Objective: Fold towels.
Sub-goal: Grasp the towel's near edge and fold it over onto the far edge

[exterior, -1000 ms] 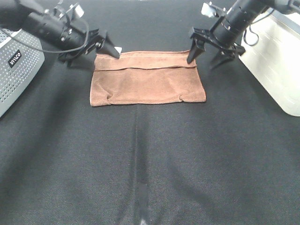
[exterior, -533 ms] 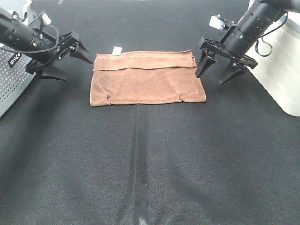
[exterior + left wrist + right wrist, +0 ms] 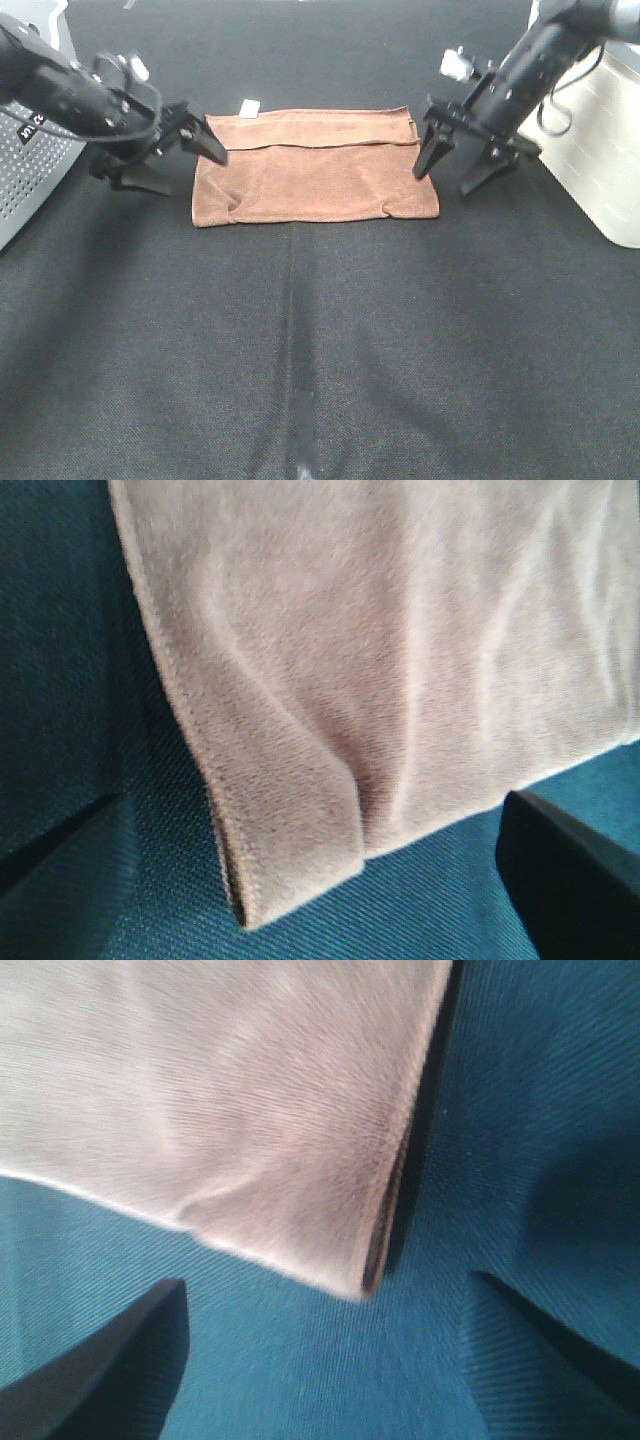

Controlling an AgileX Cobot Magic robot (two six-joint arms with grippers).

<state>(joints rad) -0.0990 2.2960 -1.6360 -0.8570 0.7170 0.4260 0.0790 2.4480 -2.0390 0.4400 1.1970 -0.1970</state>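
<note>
Tabletop [image 3: 320,380]: black woven covering with a faint ridge down its middle, so probably slack. Risk: a fingertip driven low could pinch this covering along with the cloth above it, and a lift would then drag both.

Towel [image 3: 315,175]: reddish-brown, flat toward the far side of the table, between the two arms. It lies doubled, with a narrow band lapped along the far edge, and both near corners are puckered. Risk: the layers sit loose on each other, so a pull from one side alone would slide the upper layer and skew the next fold.

Left gripper [image 3: 197,175]: jaws spread wide, nothing held, straddling the towel's left short edge. Its wrist view shows a lapped flap at the corner between the fingers. Risk: closing may catch that flap only and leave the lower layers behind.

Right gripper [image 3: 441,185]: likewise spread and empty, at the right short edge. No fingertip touches cloth yet. Its wrist view shows stacked hems at the corner. Risk: a grip landing off the corner would make the two sides rise unevenly.

White tag [image 3: 249,106]: pokes out at the far left corner and may end up showing outside the fold.
</note>
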